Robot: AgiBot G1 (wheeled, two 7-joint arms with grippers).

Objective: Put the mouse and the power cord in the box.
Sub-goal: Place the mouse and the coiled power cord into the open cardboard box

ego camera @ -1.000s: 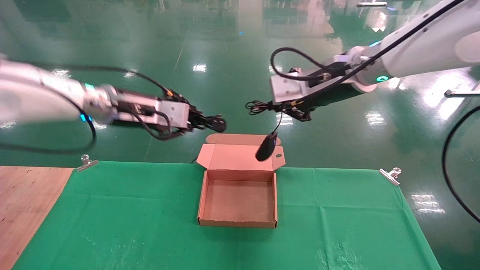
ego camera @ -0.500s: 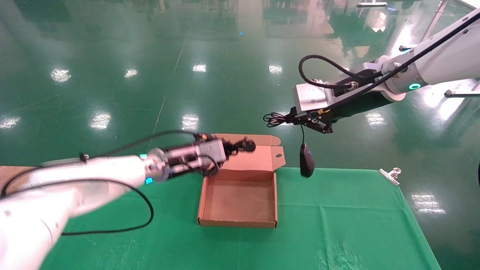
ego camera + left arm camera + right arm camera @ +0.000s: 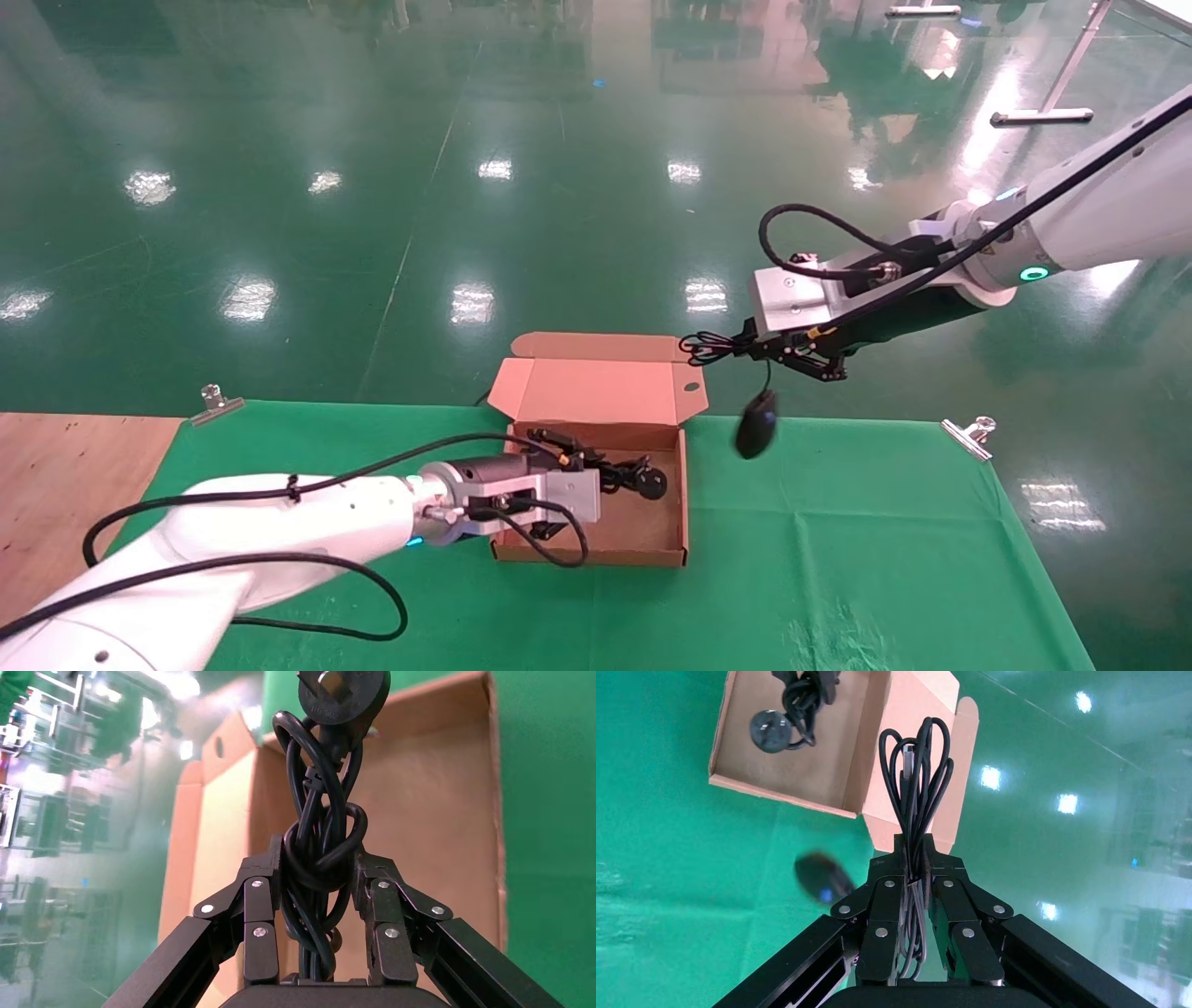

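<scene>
Both jaws loaded: L clamps power cord (image 3: pixel 320 846) in box (image 3: pixel 686 485); R's mouse (image 3: pixel 755 424) dangles beside.

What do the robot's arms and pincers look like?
Both arms are smooth, white and rounded, each with a small glowing teal ring near the wrist. Each wrist ends in a silver-grey metal block. Loose black cables loop along them. The left pincer and right pincer are black, with jointed link fingers dotted with silver screws.

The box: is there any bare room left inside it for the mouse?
Inside the box, the left gripper and power cord crowd the far half. The floor along the near wall looks bare. The right gripper dangles the mouse over open green cloth beside the box.
</scene>
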